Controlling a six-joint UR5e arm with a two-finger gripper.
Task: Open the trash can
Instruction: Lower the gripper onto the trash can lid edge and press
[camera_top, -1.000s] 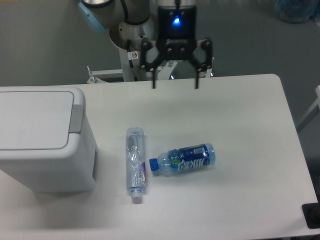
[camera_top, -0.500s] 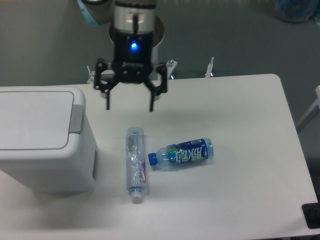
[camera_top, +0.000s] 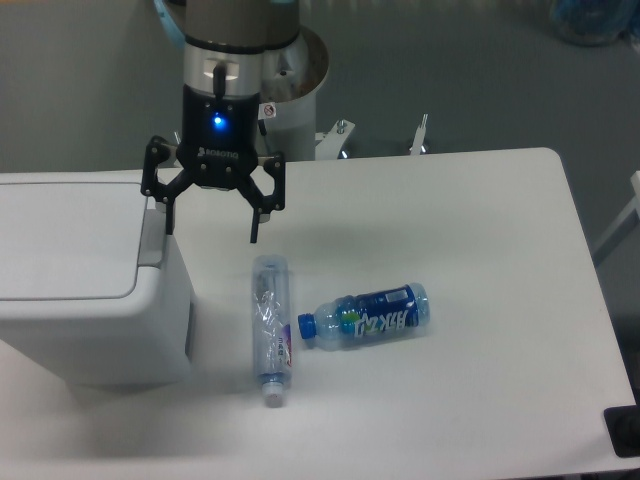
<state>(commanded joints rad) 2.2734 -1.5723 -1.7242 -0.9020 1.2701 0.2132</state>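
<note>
Found trash can (camera_top: 85, 285) at desk (camera_top: 470, 230) left edge, lid flat and closed. Noted hand (camera_top: 211, 234) spread apart, empty, over the grey press-tab; contact unclear. Recommended hooking the lid's free edge. Observed two bottles nearby.

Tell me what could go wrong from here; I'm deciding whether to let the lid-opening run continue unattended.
1. The open gripper hovers at the trash can by its grey press-tab; pushing there may not lift the lid.
2. The clear bottle lies close beside the trash can and nearly touches the blue bottle; a low sweep could knock both rolling.
</note>
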